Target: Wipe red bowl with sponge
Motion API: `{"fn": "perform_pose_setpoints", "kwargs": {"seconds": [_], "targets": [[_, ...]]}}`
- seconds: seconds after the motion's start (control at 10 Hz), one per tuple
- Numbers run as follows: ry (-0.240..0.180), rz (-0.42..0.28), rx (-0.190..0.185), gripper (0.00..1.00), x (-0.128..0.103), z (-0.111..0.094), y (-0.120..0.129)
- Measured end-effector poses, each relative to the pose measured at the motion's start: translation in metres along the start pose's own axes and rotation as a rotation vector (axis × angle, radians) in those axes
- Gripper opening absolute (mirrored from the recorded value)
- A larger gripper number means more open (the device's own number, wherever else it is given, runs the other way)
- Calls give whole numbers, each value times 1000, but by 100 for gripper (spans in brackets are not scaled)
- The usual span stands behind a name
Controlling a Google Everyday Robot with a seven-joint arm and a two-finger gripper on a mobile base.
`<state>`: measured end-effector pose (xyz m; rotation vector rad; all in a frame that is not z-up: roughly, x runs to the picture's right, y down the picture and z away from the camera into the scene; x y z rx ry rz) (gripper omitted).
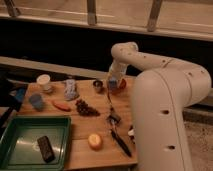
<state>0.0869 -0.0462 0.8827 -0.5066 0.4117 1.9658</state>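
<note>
My gripper [113, 84] is down at the far right edge of the wooden table, right over the red bowl [121, 85], with the blue sponge [113, 84] at its tip. Only a sliver of the bowl's red rim shows beside it.

Dim room, wooden worktop [82, 131] up against a dark wall, with a railing [92, 11] and pale floor behind.

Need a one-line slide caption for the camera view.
Gripper holds the sponge over the red bowl at the table's far edge.
</note>
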Motion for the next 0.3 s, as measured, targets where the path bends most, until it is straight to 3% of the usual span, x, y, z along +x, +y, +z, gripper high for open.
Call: {"fn": "perform_pose_setpoints", "kwargs": {"seconds": [0.3], "targets": [[-8, -12, -35, 0, -8, -8, -9]]}}
